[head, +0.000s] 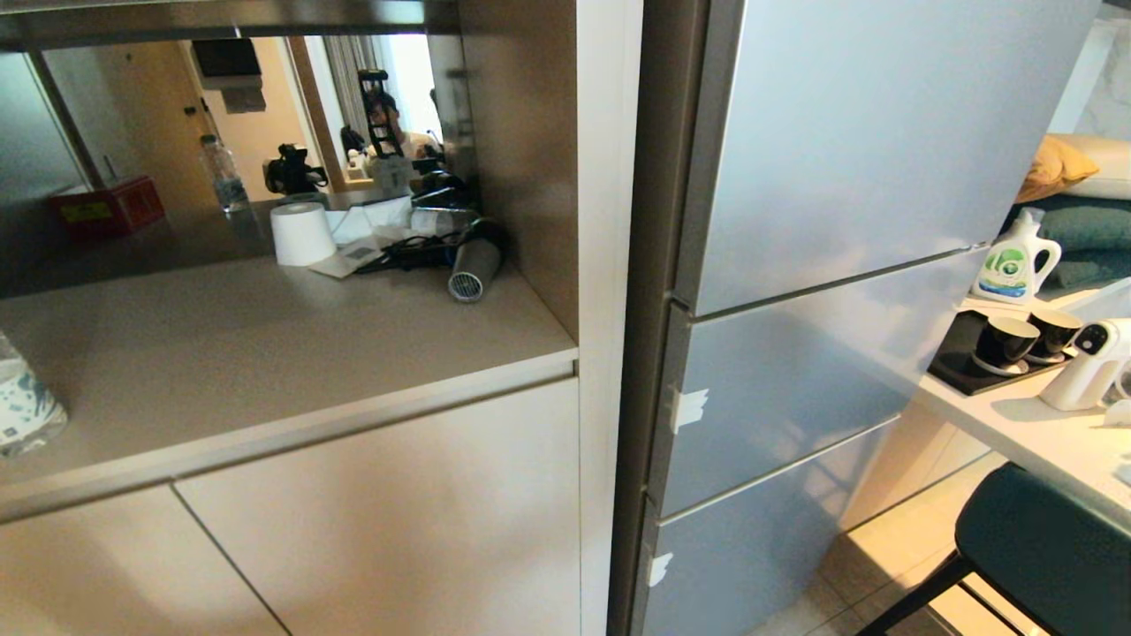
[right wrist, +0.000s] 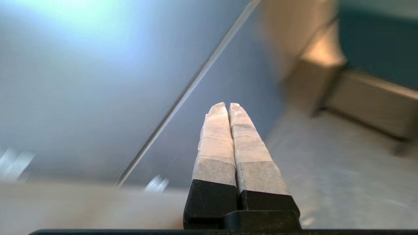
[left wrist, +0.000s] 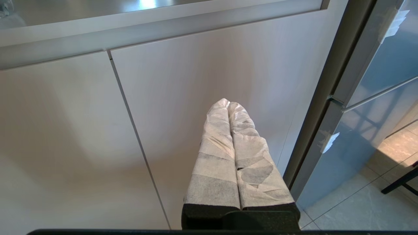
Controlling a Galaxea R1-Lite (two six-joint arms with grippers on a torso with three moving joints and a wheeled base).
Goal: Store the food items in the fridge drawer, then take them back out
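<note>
My left gripper (left wrist: 228, 103): closed, empty, facing cabinet door (left wrist: 202, 81) | my right gripper (right wrist: 226, 106): closed, empty, before grey fridge panel (right wrist: 81, 81).

potato, pepper, drawer: none visible | fridge fronts (head: 848, 168) closed

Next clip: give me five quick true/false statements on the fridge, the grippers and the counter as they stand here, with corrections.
1. All the fridge fronts are closed. True.
2. The right gripper holds a potato. False: its fingers are pressed together on nothing.
3. The left gripper is shut and faces the cabinet door. True.
4. A bell pepper lies on the counter. False: no pepper or potato shows; a white roll and a hair dryer lie there.
5. Either arm shows in the head view. False: neither does.
</note>
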